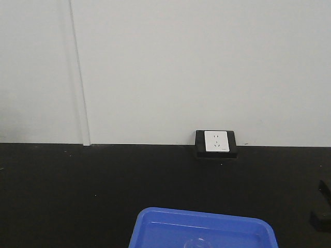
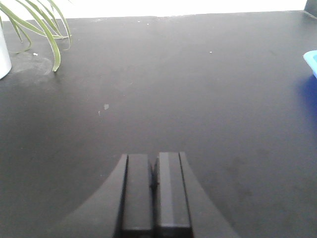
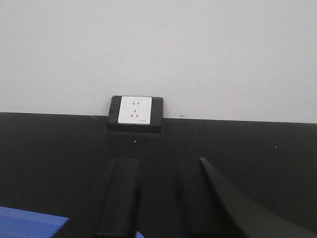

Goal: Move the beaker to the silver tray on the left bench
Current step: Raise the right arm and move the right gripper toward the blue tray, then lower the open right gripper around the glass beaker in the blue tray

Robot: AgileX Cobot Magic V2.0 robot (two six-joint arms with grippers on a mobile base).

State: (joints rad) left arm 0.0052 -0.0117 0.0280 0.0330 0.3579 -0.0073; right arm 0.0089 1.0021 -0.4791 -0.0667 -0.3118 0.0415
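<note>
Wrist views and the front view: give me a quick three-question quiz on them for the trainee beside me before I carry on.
1. True or false: the left gripper has its jaws wide apart.
2. What is mounted on the wall straight ahead of the right gripper? A) a white wall socket B) a clock C) a window
3. Fill in: the tray at the bottom edge of the front view is ___ in colour.

Key: 1 false, the jaws are shut together; 2 A; 3 blue.
</note>
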